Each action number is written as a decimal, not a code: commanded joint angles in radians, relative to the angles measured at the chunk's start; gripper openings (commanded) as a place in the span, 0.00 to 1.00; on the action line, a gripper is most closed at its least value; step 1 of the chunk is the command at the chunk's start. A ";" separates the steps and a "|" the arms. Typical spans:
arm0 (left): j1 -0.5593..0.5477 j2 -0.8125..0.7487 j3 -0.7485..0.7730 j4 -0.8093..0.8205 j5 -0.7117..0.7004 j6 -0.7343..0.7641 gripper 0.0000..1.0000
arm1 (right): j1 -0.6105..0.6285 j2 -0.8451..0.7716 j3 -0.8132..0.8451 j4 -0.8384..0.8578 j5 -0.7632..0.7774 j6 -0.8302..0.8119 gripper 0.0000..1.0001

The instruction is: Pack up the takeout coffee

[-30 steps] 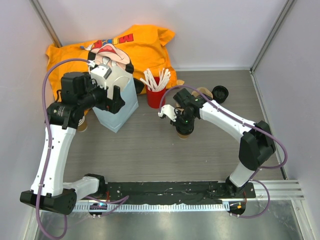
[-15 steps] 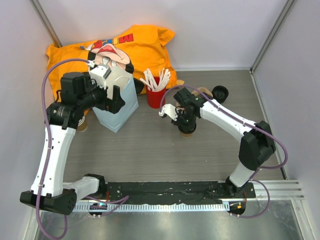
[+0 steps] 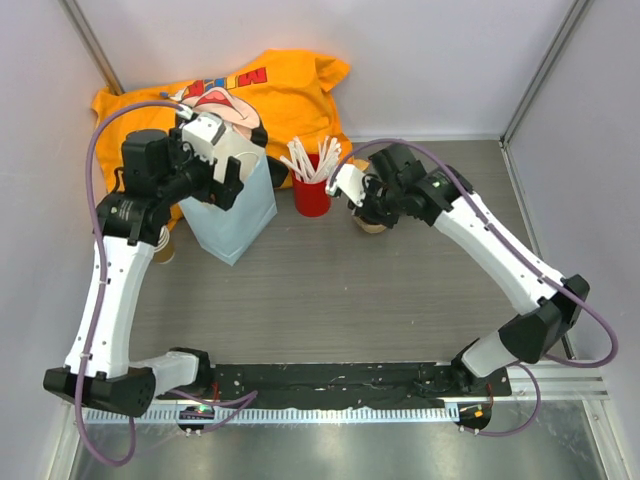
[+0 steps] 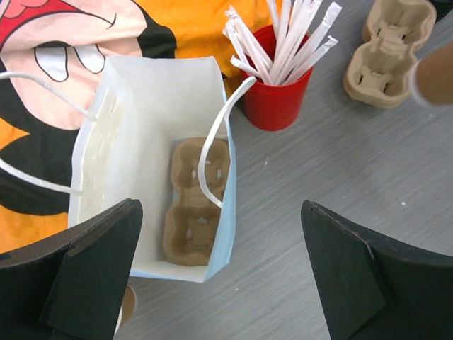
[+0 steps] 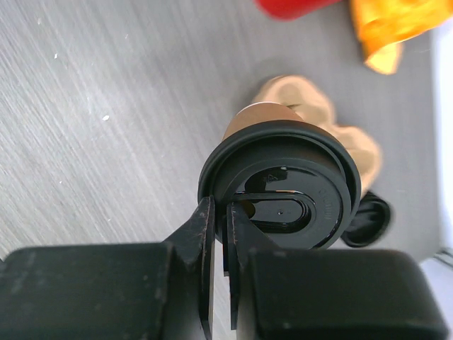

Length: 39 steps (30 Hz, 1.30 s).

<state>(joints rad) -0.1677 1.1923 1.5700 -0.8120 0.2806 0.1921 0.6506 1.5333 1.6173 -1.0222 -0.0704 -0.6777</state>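
The right claw (image 5: 219, 212) is pinched shut on the near rim of the black lid of the takeout coffee (image 5: 283, 188), with 1 finger outside the rim and 1 inside it. In the top view the brown cup hangs under that claw, just right of the red cup (image 3: 312, 195) of white sticks. Its base does not touch the table (image 3: 300, 290). A stack of empty pulp carriers (image 5: 354, 152) lies just behind it, and a loose black lid (image 5: 368, 219) shows blurred beyond.

The left claw (image 4: 219, 209) is spread wide, gripping nothing, above the open white paper bag (image 4: 134, 106). The bag stands upright beside the orange cloth (image 4: 184, 28). 1 pulp carrier (image 4: 198, 205) with 2 cup wells lies flat in the bag's bottom. The coffee is outside the bag, on the far side of the red cup.
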 commanded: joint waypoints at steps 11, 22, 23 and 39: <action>0.008 0.134 -0.042 0.175 0.022 0.147 0.95 | -0.009 -0.130 0.259 -0.038 -0.054 0.018 0.01; 0.008 0.141 -0.005 0.142 0.095 0.110 0.07 | -0.014 -0.131 0.315 -0.039 -0.094 0.038 0.01; 0.008 0.136 -0.005 0.136 0.112 0.106 0.03 | -0.014 -0.127 0.325 -0.039 -0.100 0.044 0.01; -0.099 0.055 0.059 -0.064 0.295 -0.002 0.00 | -0.034 -0.064 0.477 -0.007 -0.150 0.105 0.01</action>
<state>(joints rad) -0.1978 1.2846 1.5879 -0.8131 0.5186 0.2089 0.6243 1.4792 2.0346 -1.0702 -0.1776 -0.6090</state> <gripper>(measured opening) 0.036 0.113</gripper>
